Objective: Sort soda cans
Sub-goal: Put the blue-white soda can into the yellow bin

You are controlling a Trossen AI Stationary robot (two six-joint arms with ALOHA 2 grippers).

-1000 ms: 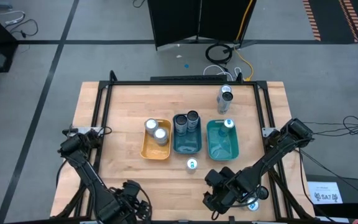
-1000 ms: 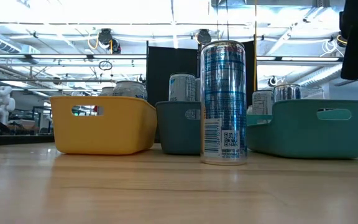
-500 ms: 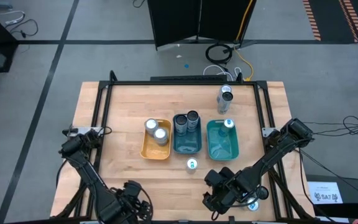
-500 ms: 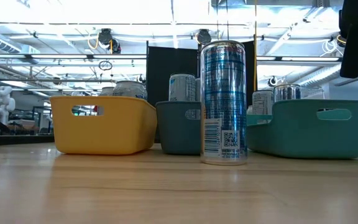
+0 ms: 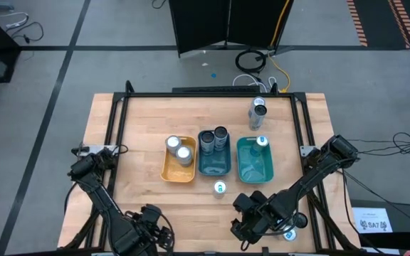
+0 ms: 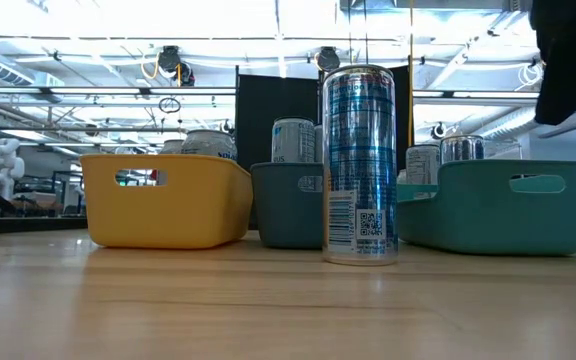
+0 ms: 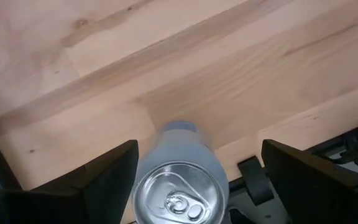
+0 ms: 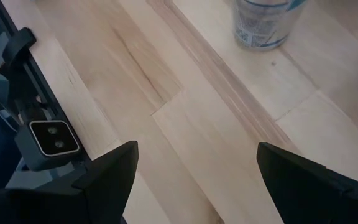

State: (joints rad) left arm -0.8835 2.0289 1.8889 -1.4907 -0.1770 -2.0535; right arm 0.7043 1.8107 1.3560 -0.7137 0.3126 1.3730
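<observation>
left claw point(image 7: 194, 180) spread around silver can point(image 7: 180, 186) | right claw point(image 8: 194, 171) spread, empty | I would centre, then pinch gently before lifting off surface point(image 7: 241, 81)

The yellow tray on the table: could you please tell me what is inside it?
The yellow tray holds two silver-topped soda cans, standing upright at its far end. The near end shows bare tray floor. In the low view the tray's wall hides all but the cans' tops.
</observation>
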